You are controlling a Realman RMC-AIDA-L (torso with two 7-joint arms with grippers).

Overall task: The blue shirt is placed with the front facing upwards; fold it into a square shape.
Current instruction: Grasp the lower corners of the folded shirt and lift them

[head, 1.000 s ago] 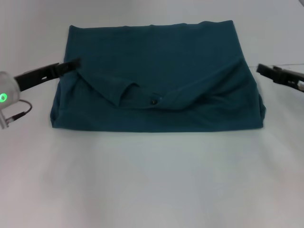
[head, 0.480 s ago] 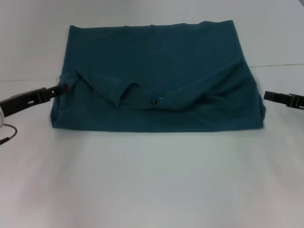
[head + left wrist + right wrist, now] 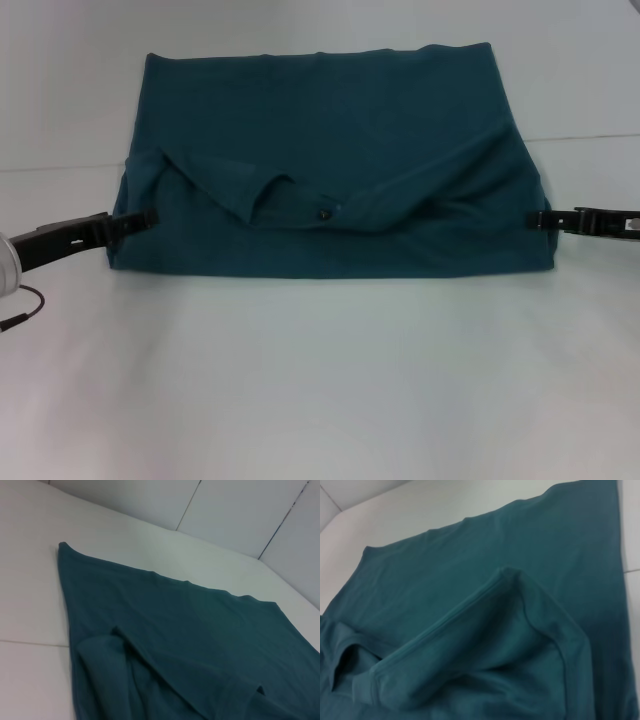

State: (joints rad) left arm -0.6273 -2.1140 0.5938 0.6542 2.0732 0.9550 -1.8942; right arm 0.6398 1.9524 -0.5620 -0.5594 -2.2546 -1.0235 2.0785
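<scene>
The left gripper (image 3: pixel 140 219) reaches in low from nine o'clock in the head view, its dark tips above the left edge of the blue shirt (image 3: pixel 330 170) just below a rumpled fold of sleeve; whether the fingers are spread or pinched on cloth cannot be told. The shirt lies folded in a broad rectangle on the white table (image 3: pixel 320 380), filling the middle of the scene from about ten o'clock to two o'clock, with the plain back uppermost, the ribbed collar (image 3: pixel 270 195) turned over near the centre and a small dark button (image 3: pixel 324 213) beside it. The folded-in sleeves form a shallow V across the near half.

The left wrist view shows no fingers at all, only the shirt (image 3: pixel 190 635) running away across the table (image 3: pixel 30 595) toward grey wall panels (image 3: pixel 240 510), and a raised ridge of doubled cloth at seven o'clock. The right wrist view is filled by the shirt (image 3: pixel 485 570), with a thick hemmed sleeve fold (image 3: pixel 485 630) bulging at its centre, a detail the head view shows only as a crease.

At three o'clock in the head view, the right gripper (image 3: pixel 545 219) is over the shirt's right edge, tips still above the cloth; their spread cannot be told.
</scene>
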